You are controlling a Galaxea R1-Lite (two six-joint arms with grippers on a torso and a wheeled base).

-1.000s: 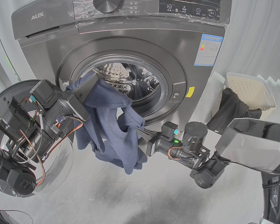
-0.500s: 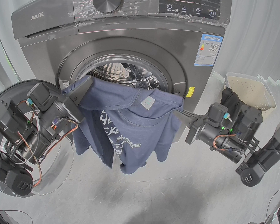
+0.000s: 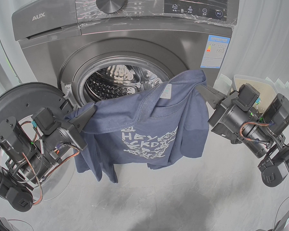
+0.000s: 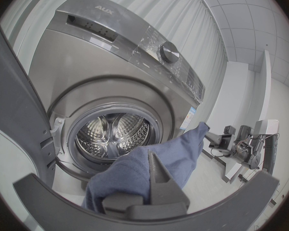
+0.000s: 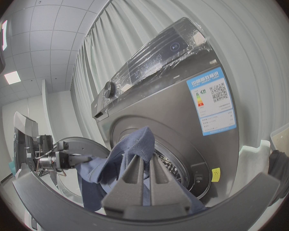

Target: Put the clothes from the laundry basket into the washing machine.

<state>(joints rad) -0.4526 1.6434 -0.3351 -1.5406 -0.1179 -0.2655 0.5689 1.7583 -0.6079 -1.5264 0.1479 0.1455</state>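
Head view: my left gripper (image 3: 91,108) and right gripper (image 3: 201,88) each clench one end of the blue T-shirt (image 3: 151,122), spread between them before the open drum (image 3: 118,79); nothing looks loaded yet; a dark garment (image 5: 283,172) lies in the laundry basket (image 3: 263,84) beside my right gripper.

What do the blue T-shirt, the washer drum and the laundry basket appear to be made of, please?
T-shirt: soft matte knit, probably cotton; it drapes and creases.
Drum: bright polished metal, likely stainless steel; embossed, perforated, reflective.
Laundry basket: pale rigid plastic, apparently; thin smooth moulded rim.
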